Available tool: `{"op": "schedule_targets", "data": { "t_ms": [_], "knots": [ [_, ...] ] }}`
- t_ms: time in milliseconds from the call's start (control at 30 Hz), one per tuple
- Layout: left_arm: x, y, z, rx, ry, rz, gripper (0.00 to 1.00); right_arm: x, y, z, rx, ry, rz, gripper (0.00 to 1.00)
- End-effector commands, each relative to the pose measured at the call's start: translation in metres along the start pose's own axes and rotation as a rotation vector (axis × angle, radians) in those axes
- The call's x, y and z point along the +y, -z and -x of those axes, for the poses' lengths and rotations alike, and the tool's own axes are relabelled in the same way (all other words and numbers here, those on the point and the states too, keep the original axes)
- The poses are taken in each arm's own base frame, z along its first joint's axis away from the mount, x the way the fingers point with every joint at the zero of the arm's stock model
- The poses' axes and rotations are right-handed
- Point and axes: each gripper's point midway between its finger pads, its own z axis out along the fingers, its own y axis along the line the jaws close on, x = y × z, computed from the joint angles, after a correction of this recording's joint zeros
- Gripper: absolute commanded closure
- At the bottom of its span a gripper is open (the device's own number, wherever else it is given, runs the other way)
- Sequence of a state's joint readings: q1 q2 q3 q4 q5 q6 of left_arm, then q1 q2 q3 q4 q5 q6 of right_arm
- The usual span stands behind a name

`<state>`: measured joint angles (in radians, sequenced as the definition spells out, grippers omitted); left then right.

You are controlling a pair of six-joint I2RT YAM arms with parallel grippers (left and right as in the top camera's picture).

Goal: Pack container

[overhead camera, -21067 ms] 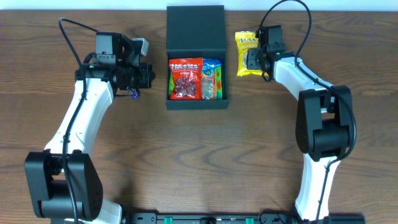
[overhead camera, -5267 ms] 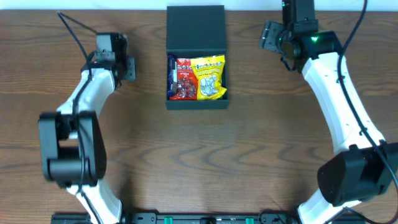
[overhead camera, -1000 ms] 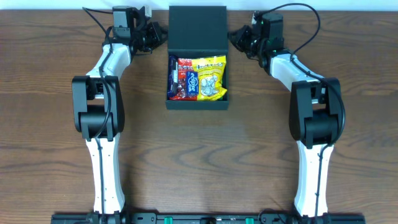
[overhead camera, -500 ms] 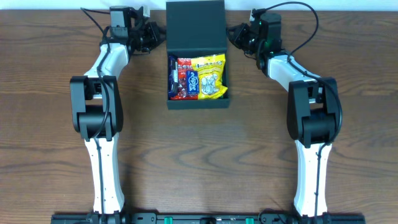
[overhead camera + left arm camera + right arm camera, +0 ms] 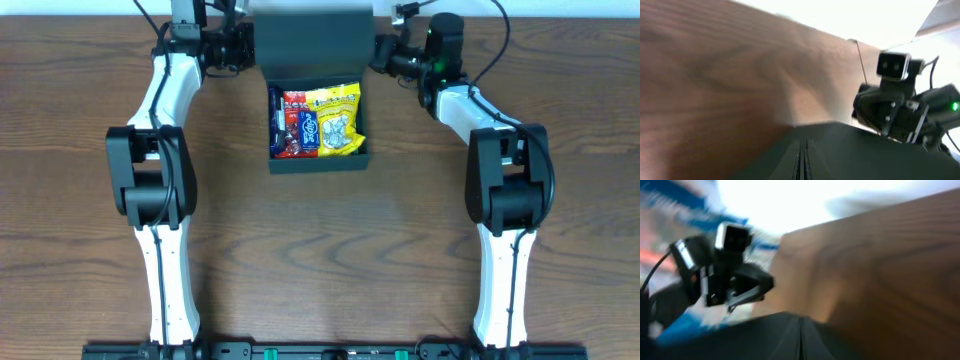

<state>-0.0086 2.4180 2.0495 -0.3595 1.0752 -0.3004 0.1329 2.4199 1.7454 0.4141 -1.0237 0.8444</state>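
Container point(image 5: 318, 163) is sitting open at the table's point(image 5: 320, 250) far middle; left hand point(image 5: 243, 45) and right hand point(image 5: 385, 52), both closed, are flanking its raised lid point(image 5: 312, 40); uneven pushing is probably risking the lid slipping or catching on the bulging yellow packet point(image 5: 337, 120).

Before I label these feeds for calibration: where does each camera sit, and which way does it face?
Overhead: above the wooden table, looking straight down at the open dark teal-black square box; both white arms show, left claw and right claw flanking its lid.
Left wrist: on the left arm, facing the right claw across the lid; own shut claw at bottom.
Right wrist: on the right arm, facing the left claw; own shut claw at bottom.
Shared: each wrist view shows the opposite claw.
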Motion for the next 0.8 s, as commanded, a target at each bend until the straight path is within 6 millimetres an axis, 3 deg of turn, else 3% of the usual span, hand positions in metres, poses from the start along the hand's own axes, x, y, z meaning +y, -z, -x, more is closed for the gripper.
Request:
{"op": "schedule_targets", "data": {
  "t_ms": [0,200,433,767],
  "knots": [
    [-0.054,0.033,0.015,-0.028,-0.225,-0.015,0.94,0.036,0.000,-0.012,0.117,0.073,0.133,0.99],
    [-0.055,0.060,-0.003,0.034,-0.314,0.185,0.94,0.035,0.001,-0.017,0.141,0.037,0.131,0.99],
    [-0.065,0.087,-0.026,0.106,-0.310,0.295,0.94,0.027,0.012,-0.011,0.130,-0.001,0.105,0.98],
    [-0.099,0.121,-0.057,0.172,-0.235,0.359,0.94,-0.020,0.048,0.015,0.023,-0.070,-0.051,0.99]
  ]
}}
